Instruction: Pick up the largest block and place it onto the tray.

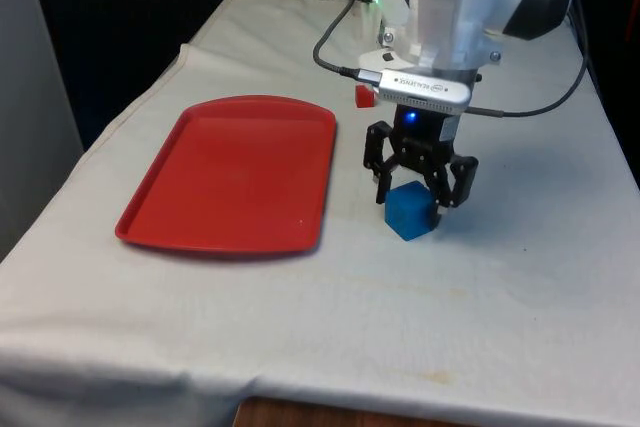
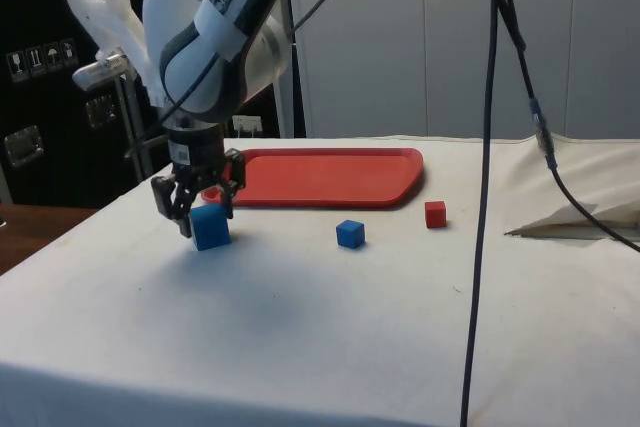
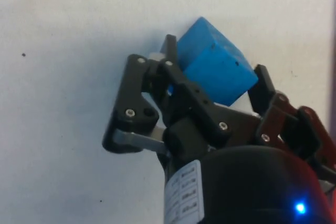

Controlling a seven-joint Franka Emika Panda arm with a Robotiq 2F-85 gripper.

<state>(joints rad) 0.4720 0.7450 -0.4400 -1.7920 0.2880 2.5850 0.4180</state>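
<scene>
The arm reaches straight down; its black end effector point(image 1: 420, 185) clamps the large blue cube point(image 1: 411, 210), seemingly resting on the counter point(image 1: 520, 277).

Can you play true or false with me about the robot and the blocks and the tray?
1. The pincer is around the big blue block. True.
2. The big blue block lies on the tray. False: it is at the cloth, beside the tray.
3. The tray is red. True.
4. A small red block is in the pincer. False: it sits on the cloth, apart from the arm.
5. There is a small blue block too. True.
</scene>
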